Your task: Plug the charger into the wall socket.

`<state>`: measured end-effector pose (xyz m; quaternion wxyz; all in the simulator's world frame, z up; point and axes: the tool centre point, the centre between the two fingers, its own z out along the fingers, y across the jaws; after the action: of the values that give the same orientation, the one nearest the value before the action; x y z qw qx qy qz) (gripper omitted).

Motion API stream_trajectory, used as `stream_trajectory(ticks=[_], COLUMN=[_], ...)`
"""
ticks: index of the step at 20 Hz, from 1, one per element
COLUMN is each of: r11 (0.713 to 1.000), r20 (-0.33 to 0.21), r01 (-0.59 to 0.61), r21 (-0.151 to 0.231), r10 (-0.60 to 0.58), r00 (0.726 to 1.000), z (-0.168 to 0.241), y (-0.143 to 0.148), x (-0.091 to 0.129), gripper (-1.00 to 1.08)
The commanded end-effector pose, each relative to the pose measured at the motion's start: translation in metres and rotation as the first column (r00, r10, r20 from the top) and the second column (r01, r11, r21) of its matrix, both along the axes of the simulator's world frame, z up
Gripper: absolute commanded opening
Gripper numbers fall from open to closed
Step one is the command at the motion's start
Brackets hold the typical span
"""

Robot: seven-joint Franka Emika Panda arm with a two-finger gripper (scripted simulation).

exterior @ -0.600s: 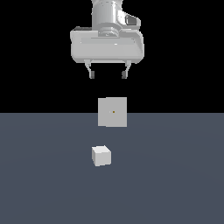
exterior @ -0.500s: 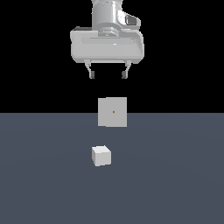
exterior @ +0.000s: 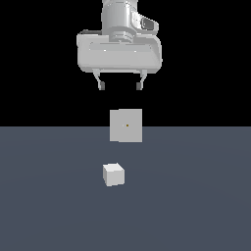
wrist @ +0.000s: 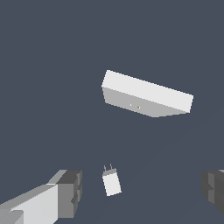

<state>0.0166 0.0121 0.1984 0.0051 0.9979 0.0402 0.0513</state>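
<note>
White and small, your charger (exterior: 113,174) sits on the dark grey floor (exterior: 196,206), well below the gripper (exterior: 120,86) and apart from it. You can see in the wrist view that its two prongs (wrist: 107,167) point toward the wall socket (wrist: 144,95), which stands upright behind the charger in the exterior view, slightly to that view's right, with a gap between them. Your gripper hangs high above both, fingers spread wide and holding nothing.
</note>
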Motion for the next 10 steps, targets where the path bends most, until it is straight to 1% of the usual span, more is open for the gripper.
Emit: stream_trajectory(ticks=[1,10], r11=[1.0,0.997], r20=[0.01,0.069], r01=[-0.011,-0.077], r21=[0.002,0.014], r10=[0.011,0.076], r00=[1.0,0.995], z=[-0.005,-0.037], y=[0.001,0.005], x=[-0.005,-0.03], gripper=[1.0,1.0])
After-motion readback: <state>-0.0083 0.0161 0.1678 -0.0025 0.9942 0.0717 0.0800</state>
